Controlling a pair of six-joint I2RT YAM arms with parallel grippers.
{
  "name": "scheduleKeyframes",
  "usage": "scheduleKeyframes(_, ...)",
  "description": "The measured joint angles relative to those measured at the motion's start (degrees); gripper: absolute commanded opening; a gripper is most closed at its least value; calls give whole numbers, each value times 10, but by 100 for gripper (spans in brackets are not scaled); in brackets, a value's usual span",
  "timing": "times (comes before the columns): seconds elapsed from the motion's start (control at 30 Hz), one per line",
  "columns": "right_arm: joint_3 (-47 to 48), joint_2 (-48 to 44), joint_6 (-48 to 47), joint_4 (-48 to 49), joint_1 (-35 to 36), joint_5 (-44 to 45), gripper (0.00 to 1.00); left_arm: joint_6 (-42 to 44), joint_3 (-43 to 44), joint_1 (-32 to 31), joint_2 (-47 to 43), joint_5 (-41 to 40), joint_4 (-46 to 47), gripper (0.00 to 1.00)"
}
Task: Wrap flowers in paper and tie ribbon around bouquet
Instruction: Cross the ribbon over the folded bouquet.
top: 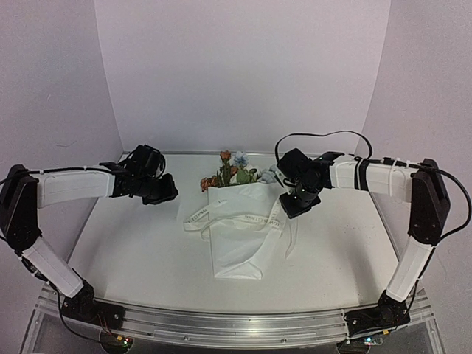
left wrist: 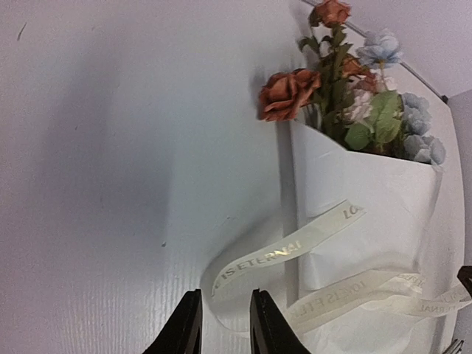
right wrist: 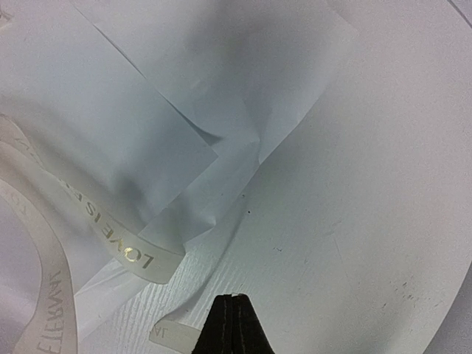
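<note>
The bouquet lies mid-table: orange and pale blue flowers (top: 228, 171) (left wrist: 346, 81) stick out of the far end of the folded white paper (top: 236, 251) (left wrist: 369, 199) (right wrist: 110, 125). A cream ribbon (top: 236, 219) (left wrist: 295, 247) (right wrist: 125, 254) with gold lettering drapes loosely across the paper. My left gripper (top: 168, 193) (left wrist: 223, 295) hovers left of the bouquet, jaws a little apart with a loop of the ribbon showing between them, and the ribbon's loose end lies just ahead. My right gripper (top: 291, 208) (right wrist: 234, 296) is over the bouquet's right edge, shut, with a sliver of ribbon pinched at its tips.
The white table (top: 133, 251) extends on both sides of the bouquet. White walls close in behind and at the sides. A black cable (top: 324, 136) arcs above the right arm. The metal rail (top: 236, 324) holding the arm bases runs along the near edge.
</note>
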Motion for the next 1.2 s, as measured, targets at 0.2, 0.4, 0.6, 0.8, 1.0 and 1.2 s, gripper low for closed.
scheduleKeyframes(0.2,1,1,-2,0,0,0,0,-90,-133,23,-16,-4,44,32)
scheduleKeyframes(0.4,15,1,-24,-2,0,1,0,-64,-164,26,-37,67,92,39)
scheduleKeyframes(0.6,90,26,-63,-7,0,-5,0,34,-58,-11,-11,136,99,42)
scheduleKeyframes(0.8,185,86,-76,-3,0,-17,0,120,49,-51,53,196,107,43)
scheduleKeyframes(1.0,253,140,-71,12,0,-6,0,158,77,-56,95,219,104,42)
scheduleKeyframes(1.2,315,187,-46,21,-1,21,0,161,71,-56,99,219,104,38)
